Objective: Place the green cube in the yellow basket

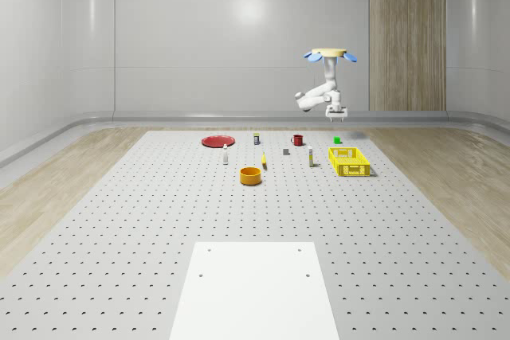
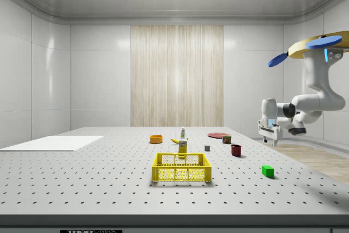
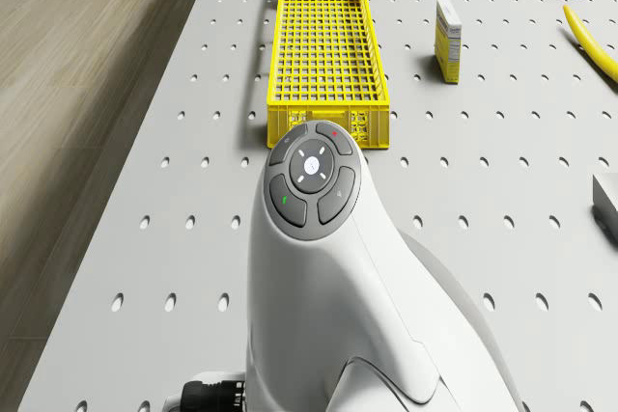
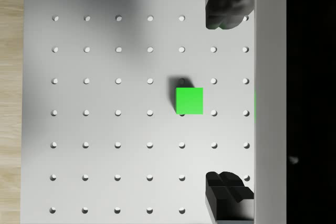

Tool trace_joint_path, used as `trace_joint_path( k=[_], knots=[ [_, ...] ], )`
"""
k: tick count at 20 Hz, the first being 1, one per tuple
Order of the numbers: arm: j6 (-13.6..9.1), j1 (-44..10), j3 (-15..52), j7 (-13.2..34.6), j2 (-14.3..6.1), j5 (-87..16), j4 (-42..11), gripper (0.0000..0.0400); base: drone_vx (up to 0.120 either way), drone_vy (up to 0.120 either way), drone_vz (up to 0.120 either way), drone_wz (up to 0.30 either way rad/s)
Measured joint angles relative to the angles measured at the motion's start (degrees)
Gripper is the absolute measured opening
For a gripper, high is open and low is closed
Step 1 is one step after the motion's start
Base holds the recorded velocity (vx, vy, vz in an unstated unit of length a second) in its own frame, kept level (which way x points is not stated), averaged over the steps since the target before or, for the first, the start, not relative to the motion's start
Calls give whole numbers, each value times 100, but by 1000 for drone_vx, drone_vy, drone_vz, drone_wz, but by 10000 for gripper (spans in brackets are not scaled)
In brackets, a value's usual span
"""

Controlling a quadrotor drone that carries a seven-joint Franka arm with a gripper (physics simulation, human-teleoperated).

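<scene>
Over the far right part of the perforated grey table [image 1: 119, 220] in the whole-scene view, your drone [image 1: 330, 55] hovered high, beside the yellow wire-mesh basket [image 1: 351, 162] rather than over it. Its white arm hung down, and the gripper [image 4: 227, 100] pointed straight at the tabletop with its fingers [image 4: 226, 3] wide apart and nothing between them. The small green cube [image 4: 189, 100] sat on the table well below, near the basket's far end, a little off the line between the fingertips. You could judge it light, rigid, probably smooth; take it across two opposite flat faces, squarely, at mid-height.
</scene>
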Motion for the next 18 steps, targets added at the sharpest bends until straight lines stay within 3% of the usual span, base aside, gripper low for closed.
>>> trace_joint_path(
  k=[16,18],
  knots=[
    [402,-204,173,184,-477,239,32,400,0,-7,-120,0],
    [452,-223,190,201,-532,268,36,400,100,0,-120,0]
  ],
)
